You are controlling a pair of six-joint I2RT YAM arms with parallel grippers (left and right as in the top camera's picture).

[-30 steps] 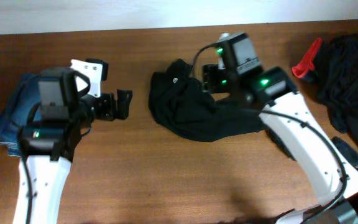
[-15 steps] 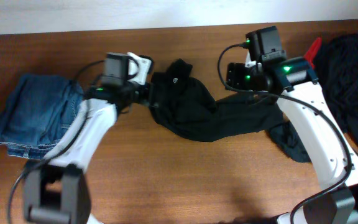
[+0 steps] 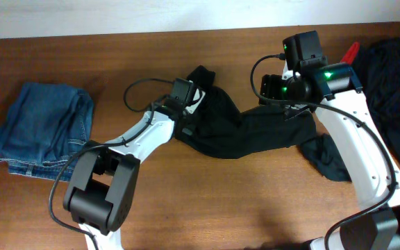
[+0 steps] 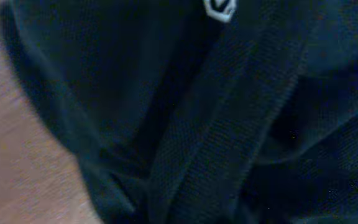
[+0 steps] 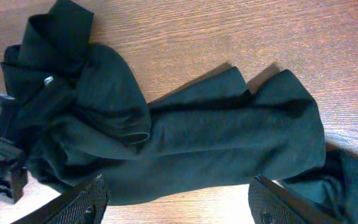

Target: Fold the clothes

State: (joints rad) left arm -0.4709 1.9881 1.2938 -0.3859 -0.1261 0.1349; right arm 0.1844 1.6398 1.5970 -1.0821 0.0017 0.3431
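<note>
The clothes in hand are a black shirt (image 3: 235,132) lying crumpled and drawn out sideways across the middle of the table. Its small white logo (image 4: 219,9) shows at the top edge of the left wrist view. My left gripper (image 3: 186,110) is pressed into the shirt's bunched left end. Fabric hides its fingers, but the jaws are nearly shut. The right gripper (image 3: 273,87) hovers open over the shirt's (image 5: 216,137) right half. Its two fingertips (image 5: 86,199) are wide apart with nothing between them.
Folded blue jeans (image 3: 44,132) lie at the far left. A heap of black garments (image 3: 394,90) and a red object (image 3: 344,62) sit at the back right. Another dark cloth (image 3: 328,156) lies under the right arm. The table's far edge meets a white wall.
The left arm swung right from beside the jeans onto the shirt's left end. The right gripper moved right along the shirt, which lies as it did before.
</note>
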